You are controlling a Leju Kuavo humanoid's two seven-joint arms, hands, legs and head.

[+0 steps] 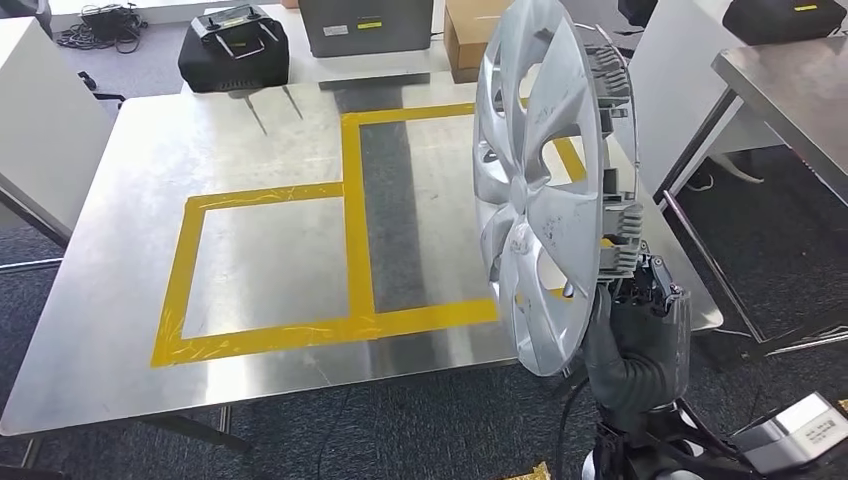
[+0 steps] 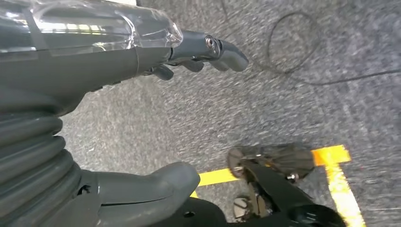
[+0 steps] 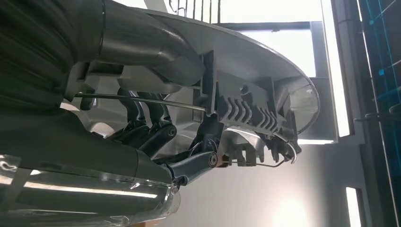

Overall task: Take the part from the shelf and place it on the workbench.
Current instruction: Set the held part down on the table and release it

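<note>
One silver hubcap (image 1: 548, 180) stood on edge in the right hand (image 1: 640, 320), raised above the near right corner of the steel workbench (image 1: 130, 300) with its spoked face turned to the left. The right hand grasped it at the lower rim; in the right wrist view the dark fingers (image 3: 151, 135) curled into the ribbed back of the hubcap (image 3: 246, 99) while the thumb lay over the rim. The part hung clear of the tabletop, not touching it.

Yellow tape (image 1: 350, 220) marked out rectangles on the workbench, a smaller one at the near left and a larger one reaching far right behind the hubcap. A black case (image 1: 233, 45) sat at the far edge, with a grey box (image 1: 365, 25) and a cardboard carton (image 1: 470, 35) beyond it. The grey box carried small labels, one yellow, too small to read. A white tag on a device (image 1: 800, 430) at the near right was also illegible.

The left hand (image 2: 142, 56) hung over grey carpet, fingers apart and holding nothing.
</note>
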